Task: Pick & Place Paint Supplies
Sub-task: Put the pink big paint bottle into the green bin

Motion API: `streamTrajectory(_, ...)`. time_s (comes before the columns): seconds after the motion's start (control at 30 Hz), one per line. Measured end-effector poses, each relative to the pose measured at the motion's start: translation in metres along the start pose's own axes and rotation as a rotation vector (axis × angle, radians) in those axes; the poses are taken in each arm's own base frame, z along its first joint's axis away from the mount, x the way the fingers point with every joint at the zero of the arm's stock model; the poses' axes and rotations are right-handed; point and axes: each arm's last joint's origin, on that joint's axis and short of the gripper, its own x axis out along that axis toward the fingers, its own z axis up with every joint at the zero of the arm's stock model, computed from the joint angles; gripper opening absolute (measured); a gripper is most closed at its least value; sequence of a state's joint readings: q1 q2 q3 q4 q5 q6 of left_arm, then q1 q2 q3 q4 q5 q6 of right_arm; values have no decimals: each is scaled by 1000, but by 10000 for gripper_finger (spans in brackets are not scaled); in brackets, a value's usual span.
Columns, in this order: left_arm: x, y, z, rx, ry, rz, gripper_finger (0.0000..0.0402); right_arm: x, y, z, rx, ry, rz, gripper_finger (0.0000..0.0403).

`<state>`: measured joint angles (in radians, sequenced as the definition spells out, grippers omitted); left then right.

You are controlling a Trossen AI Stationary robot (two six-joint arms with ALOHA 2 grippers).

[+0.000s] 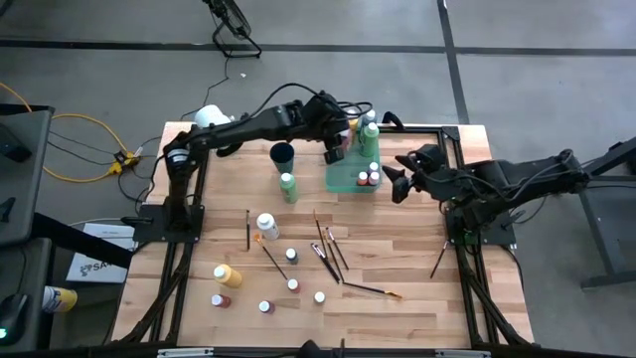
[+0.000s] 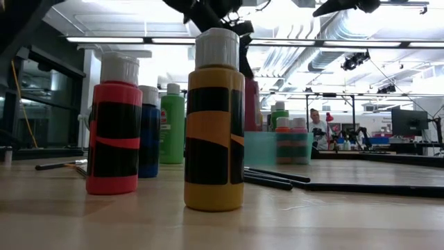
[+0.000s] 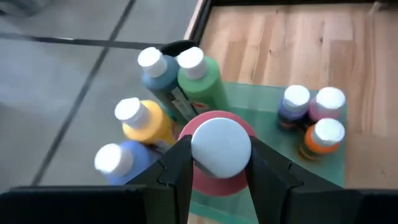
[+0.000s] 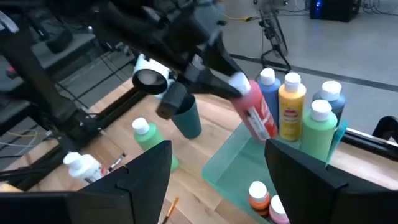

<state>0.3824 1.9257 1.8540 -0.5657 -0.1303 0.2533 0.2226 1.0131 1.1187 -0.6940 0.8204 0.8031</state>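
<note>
While the left gripper (image 3: pixel 216 163) clamps a red paint bottle (image 4: pixel 255 112) by its cap, tilted over the green tray (image 1: pixel 343 179):
Bottles stand inside; others and paintbrushes (image 1: pixel 328 249) lie scattered across the wooden table (image 1: pixel 417 268); right gripper (image 1: pixel 396 179) waits open beside it.

Tray (image 1: pixel 350 181) sits at table (image 1: pixel 417 298) rear centre. Tall bottles (image 1: pixel 369 134) stand in its rear end, small bottles (image 1: pixel 370 179) in its front right corner. Left gripper (image 1: pixel 335 151) w/ a tilted bottle (image 4: pixel 254 112) is over tray's left side. Cup (image 1: pixel 282 154) & one bottle (image 1: pixel 288 187) just left of tray. Brushes (image 1: pixel 328 249) lie mid-table, loose bottles (image 1: pixel 227 275) front left. Right gripper (image 1: pixel 396 181) waits just right of tray.
</note>
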Motion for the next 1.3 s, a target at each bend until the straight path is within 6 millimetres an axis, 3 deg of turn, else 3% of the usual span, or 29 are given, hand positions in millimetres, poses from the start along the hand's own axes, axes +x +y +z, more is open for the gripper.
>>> streamTrajectory(0.47,58,20,-21,-104,-21,-10,114,-20,-17,14,-67,-51,32,252)
streamTrajectory(0.7,69,22,-29,-125,-3,-35,114,-31,-29,16,-119,-13,71,252)
streamTrajectory(0.93,68,23,-22,-106,-68,-27,114,-37,-37,16,-141,20,87,252)
streamTrajectory(1.3,88,23,-32,-149,-58,-21,114,-43,-43,19,-134,2,102,252)
